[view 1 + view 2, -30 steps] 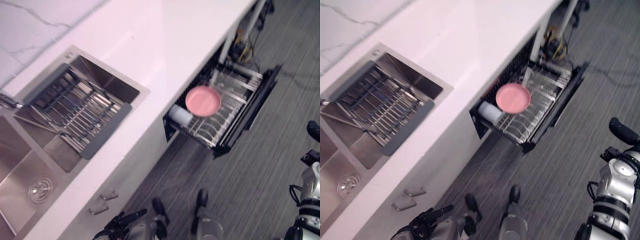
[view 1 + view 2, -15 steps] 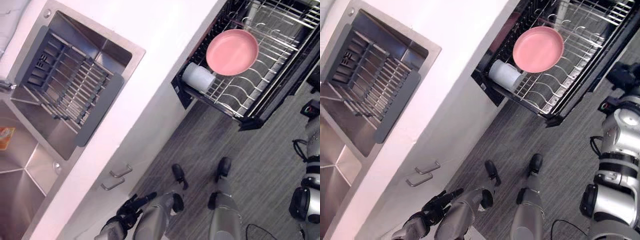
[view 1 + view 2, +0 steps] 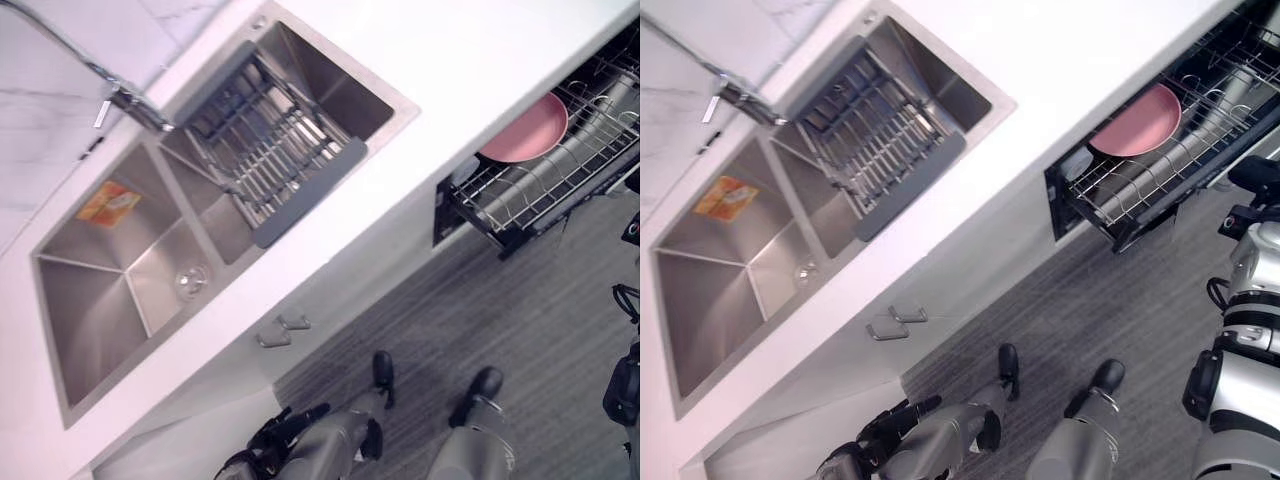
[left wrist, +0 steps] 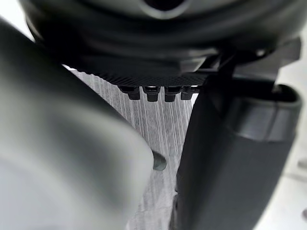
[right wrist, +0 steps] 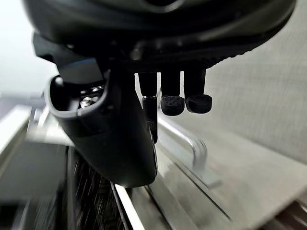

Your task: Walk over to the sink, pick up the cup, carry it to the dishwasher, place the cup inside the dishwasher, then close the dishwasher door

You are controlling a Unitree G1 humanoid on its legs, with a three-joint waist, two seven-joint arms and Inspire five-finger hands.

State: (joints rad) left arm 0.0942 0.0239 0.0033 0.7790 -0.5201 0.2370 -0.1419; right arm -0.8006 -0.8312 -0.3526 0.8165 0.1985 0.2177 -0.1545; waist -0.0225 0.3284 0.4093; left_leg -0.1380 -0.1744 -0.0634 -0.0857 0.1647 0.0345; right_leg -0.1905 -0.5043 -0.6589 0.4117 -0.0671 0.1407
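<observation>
The dishwasher (image 3: 1137, 226) stands open under the counter at the right, its wire rack (image 3: 560, 165) pulled out. A pink plate (image 3: 1135, 123) leans in the rack, and a white cup (image 3: 1077, 164) lies at the rack's near-left corner, partly hidden by the counter edge. My right hand (image 3: 1254, 176) hangs just off the open door's outer edge, fingers (image 5: 184, 103) curled on nothing; a metal bar handle (image 5: 194, 141) shows past them. Low beside the cabinet front, my left hand (image 3: 876, 444) keeps its fingers straight and holds nothing.
A double steel sink (image 3: 130, 290) is set in the white counter (image 3: 470, 70), with a grey drain rack (image 3: 270, 160) over its right basin, a faucet (image 3: 125, 95) behind and an orange item (image 3: 108, 203) in the left basin. Cabinet handles (image 3: 283, 330) face grey floor (image 3: 520, 310).
The camera has swung, so the whole sink now shows and the dishwasher sits at the right edge. My right hand's fingers have curled in.
</observation>
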